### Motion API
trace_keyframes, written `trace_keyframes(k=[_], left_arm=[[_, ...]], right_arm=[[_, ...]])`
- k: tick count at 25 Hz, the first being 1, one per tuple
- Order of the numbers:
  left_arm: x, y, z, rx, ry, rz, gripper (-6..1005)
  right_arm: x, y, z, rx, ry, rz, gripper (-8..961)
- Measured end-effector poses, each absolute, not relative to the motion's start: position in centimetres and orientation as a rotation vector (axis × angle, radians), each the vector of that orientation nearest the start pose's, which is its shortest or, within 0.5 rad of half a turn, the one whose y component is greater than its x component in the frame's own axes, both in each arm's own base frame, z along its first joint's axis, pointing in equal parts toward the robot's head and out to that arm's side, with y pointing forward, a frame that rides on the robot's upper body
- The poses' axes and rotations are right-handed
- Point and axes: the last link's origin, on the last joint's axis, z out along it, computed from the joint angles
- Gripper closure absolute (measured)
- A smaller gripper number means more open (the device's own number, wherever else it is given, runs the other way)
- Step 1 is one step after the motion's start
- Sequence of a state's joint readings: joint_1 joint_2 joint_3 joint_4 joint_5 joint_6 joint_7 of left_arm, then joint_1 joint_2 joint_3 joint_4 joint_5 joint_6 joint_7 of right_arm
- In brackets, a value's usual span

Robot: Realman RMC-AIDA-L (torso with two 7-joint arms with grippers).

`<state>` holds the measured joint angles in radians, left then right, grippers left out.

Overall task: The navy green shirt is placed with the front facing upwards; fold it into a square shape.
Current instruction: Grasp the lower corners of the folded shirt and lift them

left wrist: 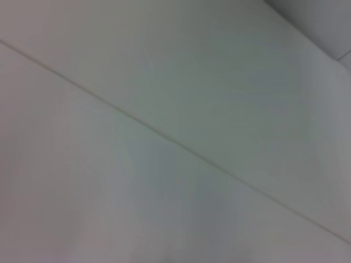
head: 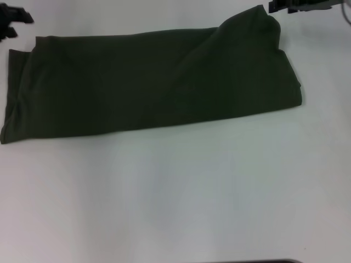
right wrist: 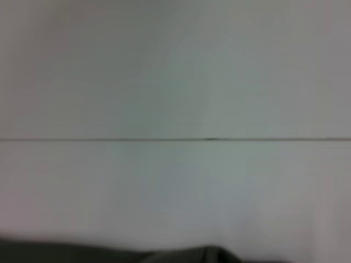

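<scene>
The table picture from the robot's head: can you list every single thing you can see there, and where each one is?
dark olive-green cotton shirt: one, dark green, folded into a long band across the far half of the table, its right end humped up; no letters showing.
white table: one, white, under everything; a thin seam line shows in the wrist views.
left hand: one, black, at the far left corner beside the shirt's left end, apart from the cloth.
right hand: one, black, at the far right edge just beyond the shirt's raised corner; only part shows.
</scene>
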<state>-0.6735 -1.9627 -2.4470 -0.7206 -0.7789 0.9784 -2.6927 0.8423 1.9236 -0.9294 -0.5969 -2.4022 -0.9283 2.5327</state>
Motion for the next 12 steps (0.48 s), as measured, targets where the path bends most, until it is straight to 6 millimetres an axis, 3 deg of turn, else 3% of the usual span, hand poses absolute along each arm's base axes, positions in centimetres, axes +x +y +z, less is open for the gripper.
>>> trace_keyframes(k=[4, 12], left_arm=[[-30.1, 42.4, 9.7, -1.712, -1.752, -0.529, 475], [-29.4, 41.4, 9.5, -1.781, -1.797, -0.58, 450]], right_arm=[[24.5, 45.8, 6.0, -2.121, 1.443, 0.141, 374], [23.6, 44.4, 6.4, -2.209, 1.506, 0.137, 205]])
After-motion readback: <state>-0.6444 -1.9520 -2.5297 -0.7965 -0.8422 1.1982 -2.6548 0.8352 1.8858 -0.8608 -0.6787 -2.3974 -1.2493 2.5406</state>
